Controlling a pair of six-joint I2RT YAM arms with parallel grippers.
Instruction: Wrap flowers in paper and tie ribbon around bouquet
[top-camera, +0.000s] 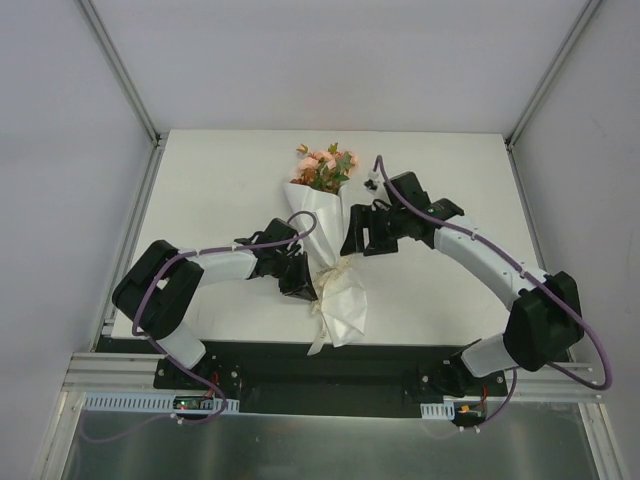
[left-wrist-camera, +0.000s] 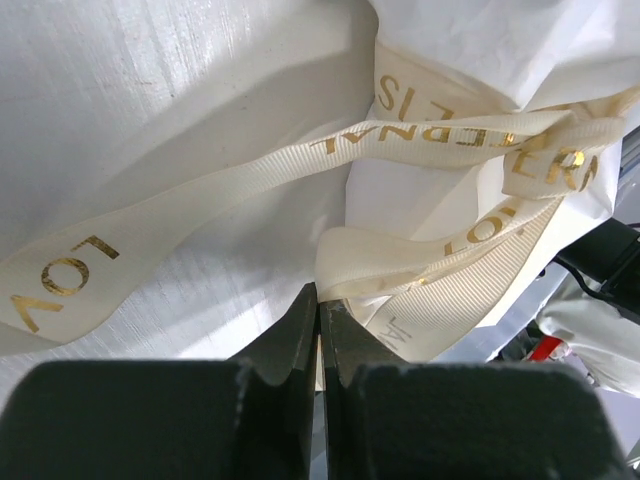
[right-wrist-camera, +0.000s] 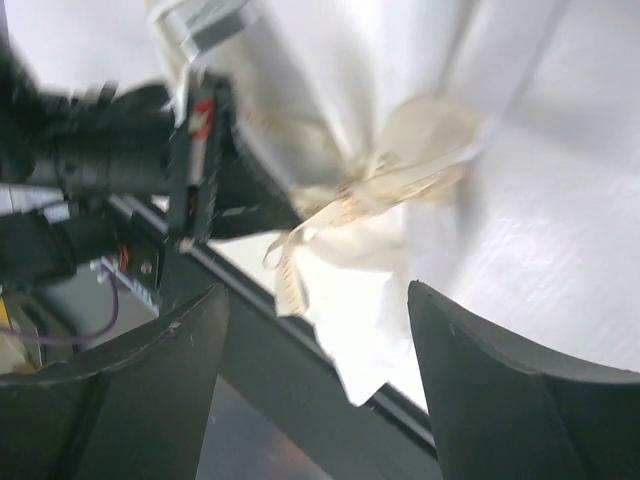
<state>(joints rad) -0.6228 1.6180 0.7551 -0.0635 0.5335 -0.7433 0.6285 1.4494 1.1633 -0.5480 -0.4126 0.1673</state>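
Lying on the white table (top-camera: 220, 180), the bouquet (top-camera: 322, 225) sits between the two grippers, blooms pointing away from the arm bases. Left gripper (left-wrist-camera: 318, 300): jaws pressed together, the ribbon (left-wrist-camera: 200, 200) knot just beyond the tips, a cream sliver between them; pinched or not, cannot tell. Right gripper (right-wrist-camera: 316, 292): jaws wide, nothing between them, knot ahead and apart. Plain pale walls (top-camera: 60, 150) and aluminium posts (top-camera: 120, 70) enclose the table.
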